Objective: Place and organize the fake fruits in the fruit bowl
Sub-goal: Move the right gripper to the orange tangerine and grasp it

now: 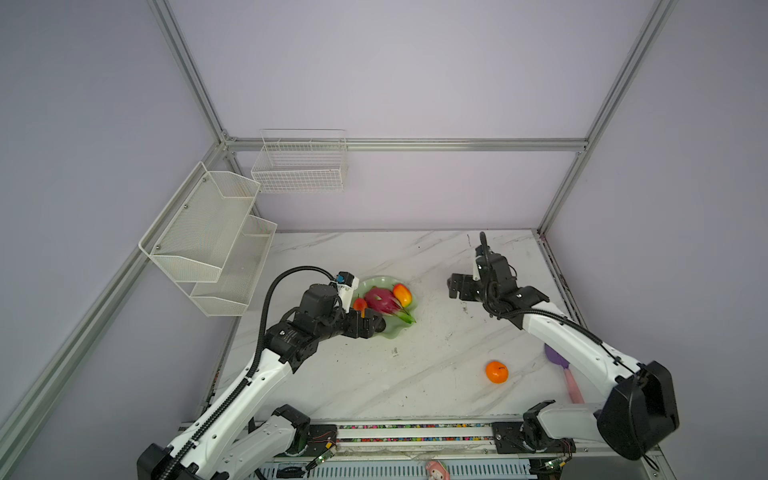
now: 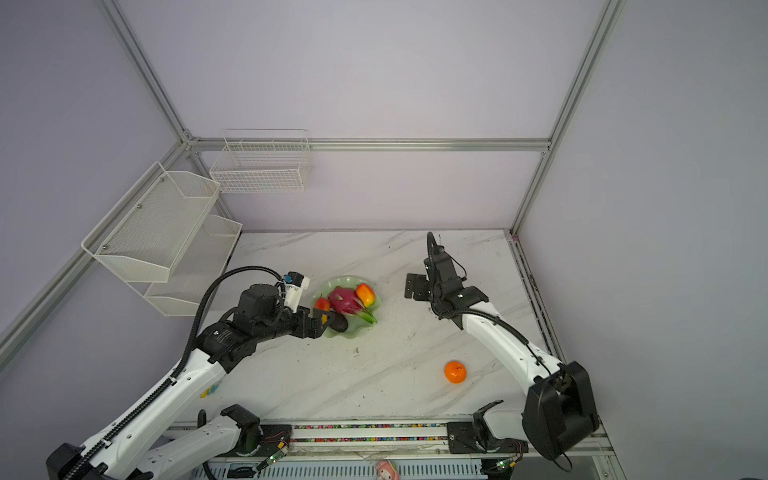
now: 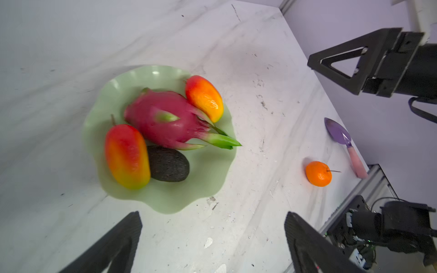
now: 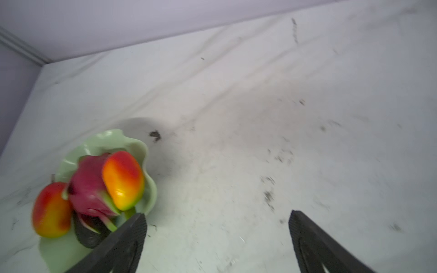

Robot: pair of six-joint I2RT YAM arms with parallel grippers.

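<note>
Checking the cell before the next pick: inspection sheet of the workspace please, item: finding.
Surface: marble table, scuffed, with dark specks.
Job's things: bowl holds dragon fruit, two mangoes and avocado; tangerine sits loose on the table, outside the bowl.
Clutter: shovel lies near the tangerine, not touching it.
Pincers: left pincer open, empty, over the bowl's near rim; right pincer open, empty, to the right of the bowl.
Cables: black conduits run along both arms, neither touching a fruit.
Surroundings: wire basket and mesh shelf on the walls, nothing seen inside.
</note>
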